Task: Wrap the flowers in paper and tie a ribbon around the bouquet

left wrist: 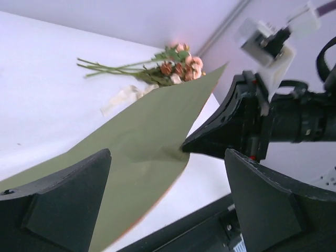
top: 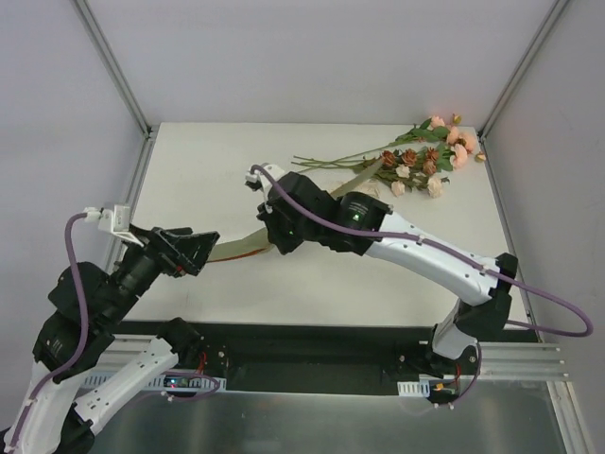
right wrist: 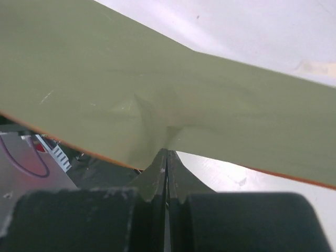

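Since the flowers are not yet on the sheet, we judge this to be the wrapping step: our left tool (top: 192, 252) hangs wide open and empty at eight o'clock on the tabletop (top: 203, 175), facing the paper (left wrist: 142, 136). Our right tool (left wrist: 185, 147), pinched fully shut on one edge, holds the paper raised. With the flowers (top: 427, 156) and ribbon (left wrist: 123, 97) lying apart at one o'clock, we think the next move calls for laying the sheet out on the table left of those stems.
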Action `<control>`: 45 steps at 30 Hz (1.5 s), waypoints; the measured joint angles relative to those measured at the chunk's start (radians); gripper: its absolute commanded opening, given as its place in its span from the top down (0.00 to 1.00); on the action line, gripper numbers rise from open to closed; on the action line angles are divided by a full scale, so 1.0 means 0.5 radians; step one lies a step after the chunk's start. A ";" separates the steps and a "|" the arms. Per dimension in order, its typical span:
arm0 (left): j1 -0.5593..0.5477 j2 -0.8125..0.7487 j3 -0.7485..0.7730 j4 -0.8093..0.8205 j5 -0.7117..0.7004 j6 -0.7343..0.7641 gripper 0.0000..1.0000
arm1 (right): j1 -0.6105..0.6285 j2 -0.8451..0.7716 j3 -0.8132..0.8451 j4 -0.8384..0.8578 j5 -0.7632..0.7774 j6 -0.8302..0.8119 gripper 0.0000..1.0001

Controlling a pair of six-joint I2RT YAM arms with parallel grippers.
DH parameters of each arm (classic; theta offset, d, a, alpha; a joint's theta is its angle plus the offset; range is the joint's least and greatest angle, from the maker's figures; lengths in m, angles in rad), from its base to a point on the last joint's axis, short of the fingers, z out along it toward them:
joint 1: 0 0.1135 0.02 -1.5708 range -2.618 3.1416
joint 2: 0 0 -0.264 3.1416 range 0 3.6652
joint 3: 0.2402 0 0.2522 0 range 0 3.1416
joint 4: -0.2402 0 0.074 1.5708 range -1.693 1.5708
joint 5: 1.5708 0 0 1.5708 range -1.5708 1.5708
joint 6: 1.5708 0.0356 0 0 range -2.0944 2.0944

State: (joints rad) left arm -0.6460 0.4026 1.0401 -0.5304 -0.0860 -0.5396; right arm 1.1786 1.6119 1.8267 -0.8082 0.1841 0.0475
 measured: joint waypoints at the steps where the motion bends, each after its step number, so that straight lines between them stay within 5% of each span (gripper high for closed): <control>1: 0.000 -0.063 0.001 -0.031 -0.053 -0.004 0.10 | 0.013 0.044 0.024 0.009 -0.029 -0.032 1.00; 11: 0.000 0.188 -0.026 -0.268 0.030 -0.014 0.08 | -0.274 -0.002 -0.607 0.317 -0.661 -0.418 1.00; 13: 0.000 0.408 -0.014 -0.275 0.171 0.009 0.17 | -0.391 -0.013 -0.750 0.365 -0.767 -0.452 1.00; 16: 0.000 0.793 -0.002 -0.249 0.386 0.028 0.55 | -0.553 -0.011 -0.864 0.410 -0.897 -0.462 1.00; 18: -0.001 1.062 -0.018 -0.198 0.531 0.050 0.53 | -0.650 -0.011 -0.894 0.455 -0.961 -0.430 1.00; 22: -0.032 1.308 -0.124 -0.044 0.733 0.057 0.20 | -0.753 -0.005 -0.896 0.523 -1.030 -0.282 1.00; 25: -0.134 1.414 -0.121 0.068 0.770 0.055 0.14 | -0.787 0.032 -0.888 0.547 -1.046 -0.119 1.00; 45: -0.397 1.802 -0.024 0.212 0.381 0.055 0.21 | -0.795 0.165 -0.867 0.579 -0.989 0.456 1.00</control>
State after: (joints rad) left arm -0.8448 1.3037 1.0283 -0.4244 0.1043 -0.5121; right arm 0.7811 1.6943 1.3930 -0.5186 -0.3103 0.2756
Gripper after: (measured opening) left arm 0.836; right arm 0.007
